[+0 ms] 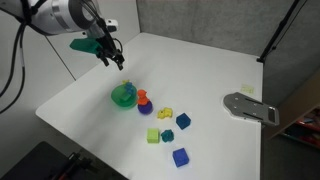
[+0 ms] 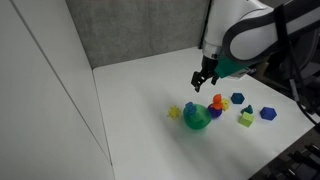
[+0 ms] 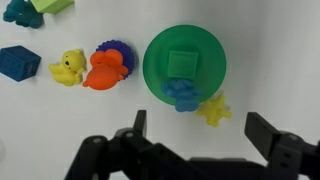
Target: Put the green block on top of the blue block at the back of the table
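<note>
White table (image 1: 200,60) fills most of the scene, and behind it stands a grey wall (image 1: 190,15). A group of small toys lies close together on the table. The gripper (image 1: 115,62) hangs above the table, near the dish (image 1: 123,96) but not touching it, and it holds nothing. In the wrist view its two fingers (image 3: 135,128) are at the bottom edge, far from each other, with only bare table between them, so the jaws are spread.

The green block (image 1: 153,135) is a lime cube that rests on the table, on the side of the group far from the gripper. Just beside it is a smaller teal figure (image 1: 167,134). The blue block (image 1: 184,121) is dark navy. It rests on the table near these two but apart from them, and nothing is on top of it. A royal-blue cube (image 1: 180,157) lies alone, closer to the table edge.

The dish is green and round. In the wrist view a green square piece (image 3: 182,63) shows at its middle, a small blue figure (image 3: 181,95) is at its rim, and a yellow star (image 3: 213,108) lies near this figure. Beside the dish is an orange toy (image 3: 105,72) with something purple (image 3: 113,47) behind it, then a yellow animal figure (image 3: 67,67), then the blue block at the left edge.

A grey metal piece (image 1: 250,107) lies well apart from the toys.
</note>
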Tool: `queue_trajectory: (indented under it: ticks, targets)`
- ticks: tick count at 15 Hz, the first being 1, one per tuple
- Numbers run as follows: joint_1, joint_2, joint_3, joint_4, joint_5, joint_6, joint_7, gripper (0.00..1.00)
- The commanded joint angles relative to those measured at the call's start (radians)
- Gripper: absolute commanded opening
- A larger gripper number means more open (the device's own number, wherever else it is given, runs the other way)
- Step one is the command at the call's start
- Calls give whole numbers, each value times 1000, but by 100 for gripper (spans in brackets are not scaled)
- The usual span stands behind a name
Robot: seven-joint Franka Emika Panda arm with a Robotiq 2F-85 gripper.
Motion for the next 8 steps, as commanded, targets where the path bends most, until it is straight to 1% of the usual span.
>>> queue_trajectory:
  ticks: [1,4,8]
  targets:
    - [23,32,-38,-25,6,94,17,100]
    - [39,84,-64,-23,1,135,29,100]
    - [71,160,-100,-1,4,154,45,100]
